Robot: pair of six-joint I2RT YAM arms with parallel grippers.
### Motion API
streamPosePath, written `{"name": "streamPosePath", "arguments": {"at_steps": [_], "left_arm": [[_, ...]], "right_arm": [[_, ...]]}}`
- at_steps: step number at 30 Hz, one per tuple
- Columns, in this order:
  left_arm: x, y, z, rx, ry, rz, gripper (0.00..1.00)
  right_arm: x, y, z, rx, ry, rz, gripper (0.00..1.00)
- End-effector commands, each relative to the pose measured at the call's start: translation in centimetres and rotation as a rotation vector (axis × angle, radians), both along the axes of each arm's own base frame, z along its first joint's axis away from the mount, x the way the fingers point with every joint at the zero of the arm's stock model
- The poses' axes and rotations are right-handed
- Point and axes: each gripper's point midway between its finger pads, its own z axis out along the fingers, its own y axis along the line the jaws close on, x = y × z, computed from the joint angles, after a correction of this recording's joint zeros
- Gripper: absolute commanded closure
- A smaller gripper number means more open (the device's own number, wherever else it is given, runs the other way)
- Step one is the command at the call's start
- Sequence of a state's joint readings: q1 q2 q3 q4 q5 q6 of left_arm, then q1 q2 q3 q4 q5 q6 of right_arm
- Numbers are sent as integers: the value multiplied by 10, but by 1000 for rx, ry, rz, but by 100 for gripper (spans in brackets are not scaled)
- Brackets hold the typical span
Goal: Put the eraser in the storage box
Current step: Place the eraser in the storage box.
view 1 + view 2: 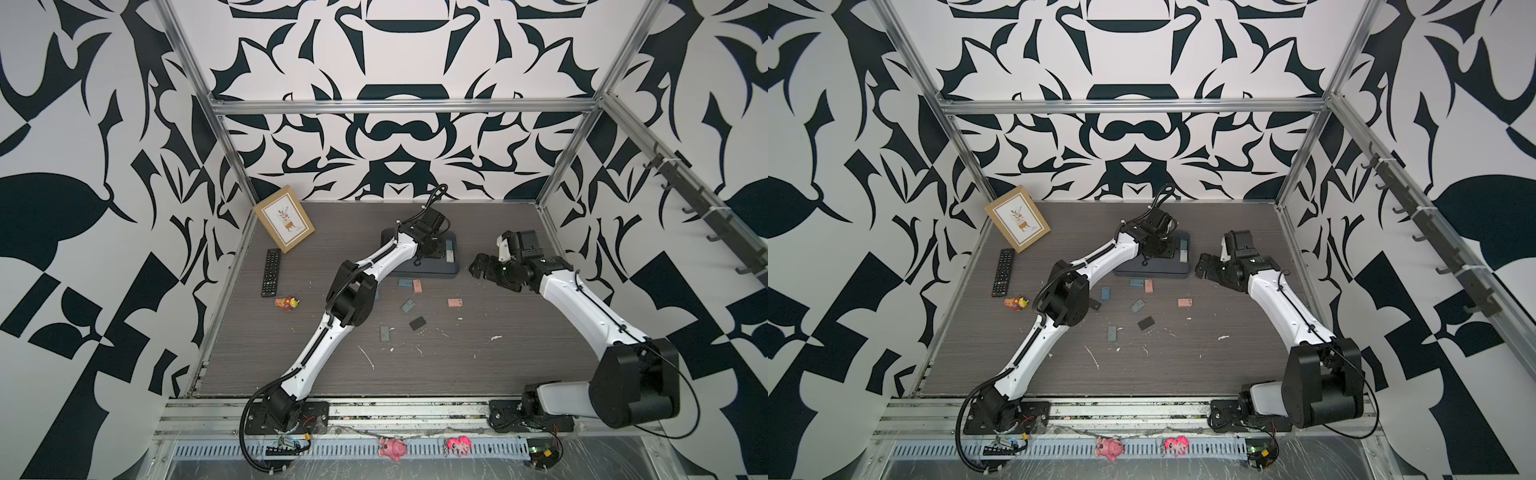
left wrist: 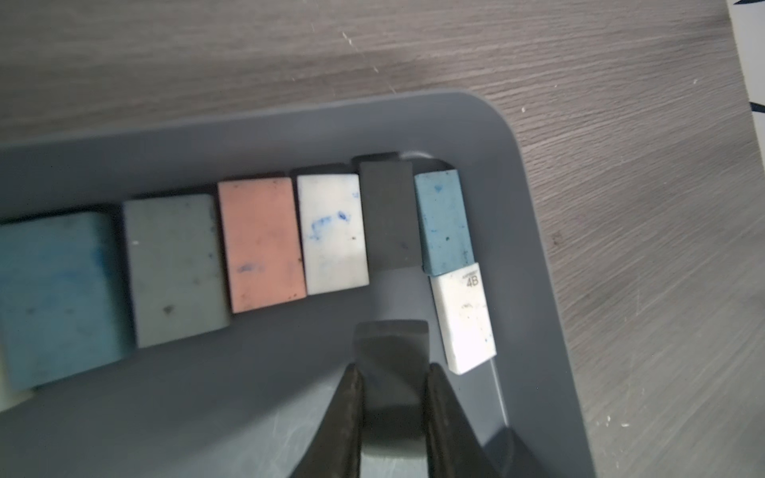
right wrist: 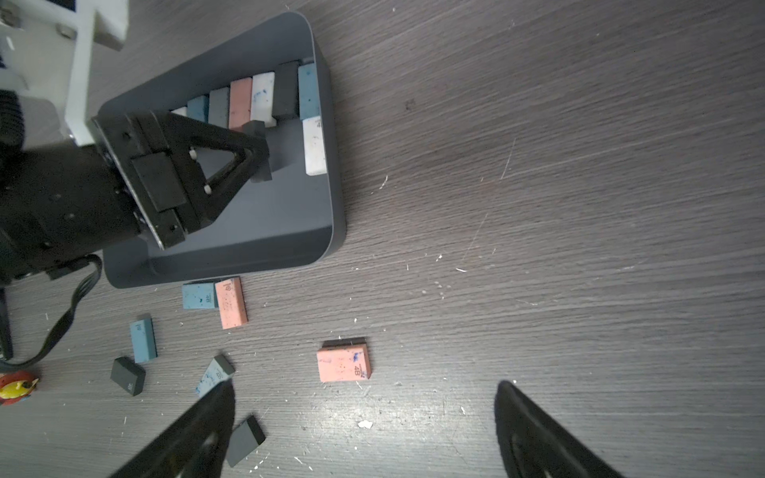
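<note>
Left pincer (image 2: pixel 393 374) grips grey eraser (image 2: pixel 392 341) over storage box (image 2: pixel 534 248); right pincer (image 3: pixel 364 387) gapes.

Grey wood-grain table (image 1: pixel 498 353) carried storage box (image 1: pixel 430 272), picture frame (image 1: pixel 284 219), remote control (image 1: pixel 271 272), toy figure (image 1: pixel 287 302), scattered loose erasers (image 1: pixel 407 306), white crumbs (image 1: pixel 496 337).

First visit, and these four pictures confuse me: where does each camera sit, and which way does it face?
Both top views: high over the robot's base side, facing down toward the back wall; whole arms, left gripper and right gripper show.
Left wrist: on the left arm, looking into the storage box; left gripper clamps a dark grey eraser.
Right wrist: on the right arm, facing loose erasers and the box; open right gripper shows.
Shared: both wrist views show the white 4B eraser.
</note>
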State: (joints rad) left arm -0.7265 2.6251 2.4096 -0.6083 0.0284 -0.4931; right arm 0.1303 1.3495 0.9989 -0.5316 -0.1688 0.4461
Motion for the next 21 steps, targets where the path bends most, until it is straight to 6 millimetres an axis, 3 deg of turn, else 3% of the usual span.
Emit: {"name": "streamPosePath", "arguments": {"at_steps": [1,21], "left_arm": [[6,-6,0,-43,-1,13,78],[-5,-8,-30,-21,51,15,73]], "right_arm": [[3,-1,3,15,-24,-8,1],[3,-5,-6,24,-16,-15,1]]}}
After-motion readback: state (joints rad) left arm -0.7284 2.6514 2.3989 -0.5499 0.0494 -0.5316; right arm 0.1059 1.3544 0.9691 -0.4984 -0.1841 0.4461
